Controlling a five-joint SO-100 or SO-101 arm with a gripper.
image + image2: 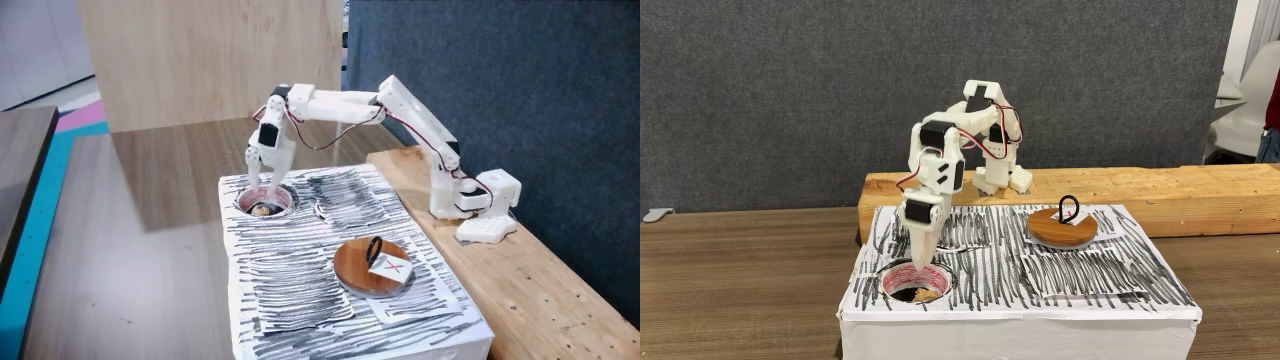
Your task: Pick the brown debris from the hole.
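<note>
The tool (923,262) reaches the hole (892,279); the streaked top (wooden disc (1061,229) aside) lies open.

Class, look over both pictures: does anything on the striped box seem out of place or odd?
Yes: the brown debris lies inside the hole, where the gripper reaches down. The wooden disc sits flat, nothing spilled.

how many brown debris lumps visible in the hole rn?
1. The brown debris lies inside the hole, just under the gripper tip. More could be hidden behind the gripper or deeper down.
</note>
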